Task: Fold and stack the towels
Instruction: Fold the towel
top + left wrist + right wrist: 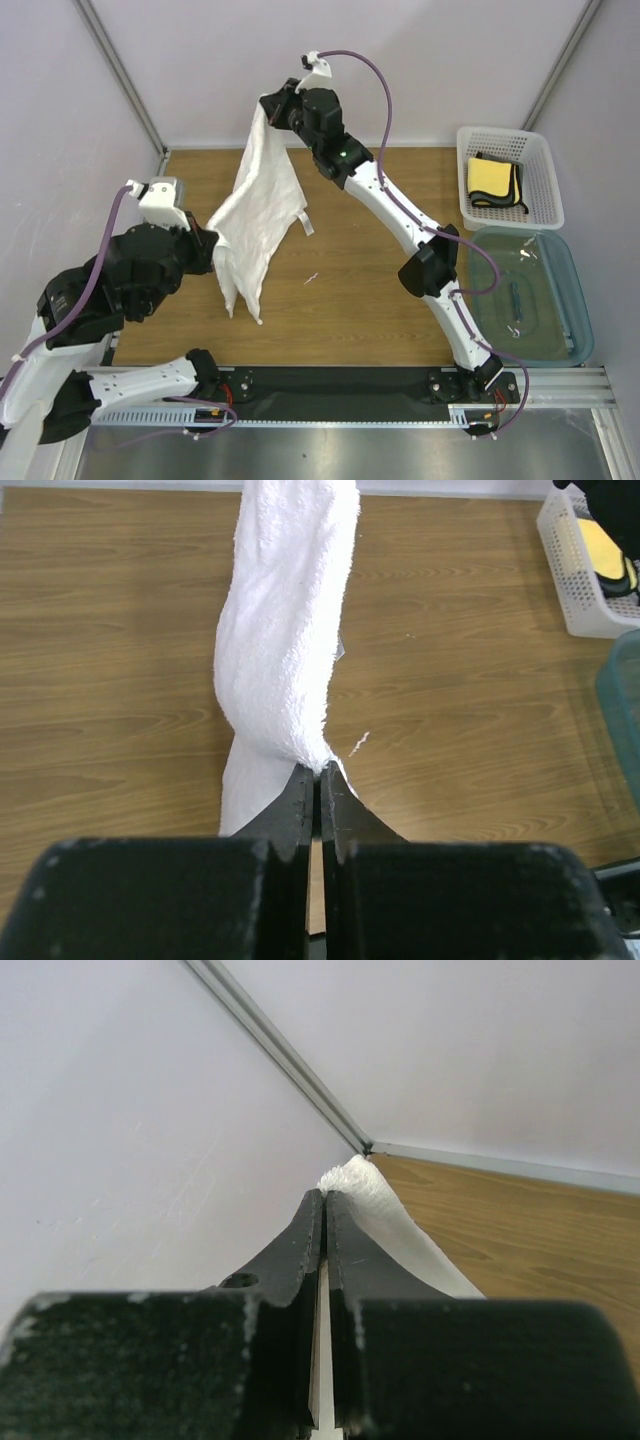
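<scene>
A large white towel (258, 210) hangs in the air over the wooden table, stretched between both arms. My right gripper (272, 106) is shut on its top corner, high near the back wall; the towel's corner (352, 1178) pokes out past the closed tips (326, 1193). Lower at the left, my left gripper (214, 240) is shut on another edge of the white towel (285, 650), which bunches at the tips (320, 770). Its lower end drapes down toward the table (245, 295). A yellow towel edged dark (493, 180) lies in the white basket (540, 160).
The white perforated basket (580, 590) stands at the back right. In front of it sits a clear blue-tinted tub (525, 295) with a small item inside. Walls and a metal frame post (280, 1055) close off the back corner. A bit of white thread (312, 277) lies on the wood.
</scene>
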Tool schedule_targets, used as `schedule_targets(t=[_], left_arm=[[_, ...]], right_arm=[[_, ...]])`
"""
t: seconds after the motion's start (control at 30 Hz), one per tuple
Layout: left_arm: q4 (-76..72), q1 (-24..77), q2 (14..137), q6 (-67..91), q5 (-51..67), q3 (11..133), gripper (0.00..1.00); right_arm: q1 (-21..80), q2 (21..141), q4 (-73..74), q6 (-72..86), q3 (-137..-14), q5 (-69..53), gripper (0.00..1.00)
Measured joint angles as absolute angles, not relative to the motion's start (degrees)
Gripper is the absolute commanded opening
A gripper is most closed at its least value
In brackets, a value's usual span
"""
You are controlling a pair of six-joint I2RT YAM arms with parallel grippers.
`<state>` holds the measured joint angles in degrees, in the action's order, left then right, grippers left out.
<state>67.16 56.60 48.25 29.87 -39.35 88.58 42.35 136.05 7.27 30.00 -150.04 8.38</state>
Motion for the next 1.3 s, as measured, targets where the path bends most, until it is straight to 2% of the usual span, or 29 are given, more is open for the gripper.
schedule_targets(t=[0.43, 0.6, 0.9, 1.17, 1.3], left_arm=[[74.94, 56.60, 52.77, 25.39, -46.92, 99.57, 0.00], [74.02, 56.60, 54.06, 23.31, -45.84, 100.47, 0.00], [57.17, 58.17, 61.19, 20.67, -33.01, 92.42, 0.00], [40.58, 66.89, 67.90, 23.62, -30.63, 91.85, 0.00], [31.75, 67.40, 61.54, 31.57, -33.50, 81.73, 0.00]], right_arm=[[39.86, 135.70, 5.69, 34.48, -149.95, -0.30, 0.00], [39.40, 133.08, 6.63, 34.17, -147.48, -1.39, 0.00], [35.55, 118.48, 9.96, 29.41, -133.49, 1.72, 0.00], [25.41, 108.14, 15.66, 24.47, -133.21, 4.84, 0.00], [23.92, 106.98, 20.64, 21.04, -138.21, 7.14, 0.00]])
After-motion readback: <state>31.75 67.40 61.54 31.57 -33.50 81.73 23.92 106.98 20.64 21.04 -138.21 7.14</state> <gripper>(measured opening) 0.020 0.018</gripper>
